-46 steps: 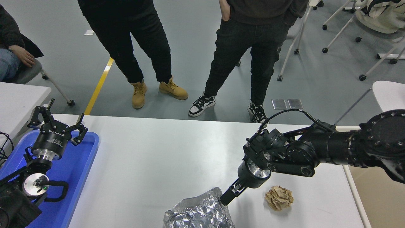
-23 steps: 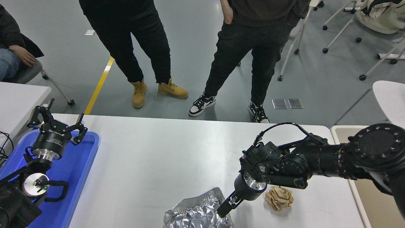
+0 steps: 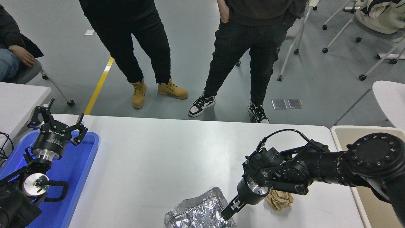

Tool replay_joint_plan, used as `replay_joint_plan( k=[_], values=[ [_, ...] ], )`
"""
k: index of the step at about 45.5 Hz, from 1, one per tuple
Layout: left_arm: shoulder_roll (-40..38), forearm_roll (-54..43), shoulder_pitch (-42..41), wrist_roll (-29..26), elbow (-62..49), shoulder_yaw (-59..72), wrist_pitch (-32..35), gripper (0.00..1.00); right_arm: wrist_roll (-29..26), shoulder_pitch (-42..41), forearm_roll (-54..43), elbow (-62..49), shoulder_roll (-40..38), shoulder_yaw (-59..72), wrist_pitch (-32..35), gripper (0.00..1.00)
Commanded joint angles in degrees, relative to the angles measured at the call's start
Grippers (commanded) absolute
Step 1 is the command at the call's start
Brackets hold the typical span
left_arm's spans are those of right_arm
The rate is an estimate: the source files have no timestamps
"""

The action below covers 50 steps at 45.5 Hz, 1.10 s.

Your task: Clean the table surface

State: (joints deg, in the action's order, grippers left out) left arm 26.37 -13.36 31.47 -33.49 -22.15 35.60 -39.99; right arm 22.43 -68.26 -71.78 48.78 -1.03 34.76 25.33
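Lying at the near edge of the white counter (image 3: 164,152): crumpled silver foil (image 3: 197,213). Pointing down at the foil's right edge and touching it: the right pincer (image 3: 228,212), tips closed, pinching that edge. Sitting just right of it, partly hidden behind the wrist: a crumpled brown paper ball (image 3: 280,200). Hanging at the left over a blue tray (image 3: 80,158): the left pincer (image 3: 57,122), fingers spread. Standing beyond the far edge: two people (image 3: 240,57).
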Motion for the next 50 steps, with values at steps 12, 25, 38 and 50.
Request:
replay_joint_plan(
  k=[12, 25, 38, 50],
  values=[
    [0.0, 0.0, 0.0, 0.0, 0.0, 0.0, 0.0, 1.0, 5.5, -1.9, -3.5, 0.0, -1.5, -0.2, -0.1, 0.0],
    [0.0, 0.0, 0.0, 0.0, 0.0, 0.0, 0.0, 1.0, 6.7, -3.5, -3.5, 0.2, -2.7, -0.3, -0.6, 0.0],
    [0.0, 0.0, 0.0, 0.0, 0.0, 0.0, 0.0, 1.0, 6.9, -4.5, -3.5, 0.4, -4.4, -1.5, -1.1, 0.0],
    [0.0, 0.0, 0.0, 0.0, 0.0, 0.0, 0.0, 1.0, 8.7, -8.3, -3.2, 1.5, -8.2, -4.2, -1.1, 0.0]
  ],
)
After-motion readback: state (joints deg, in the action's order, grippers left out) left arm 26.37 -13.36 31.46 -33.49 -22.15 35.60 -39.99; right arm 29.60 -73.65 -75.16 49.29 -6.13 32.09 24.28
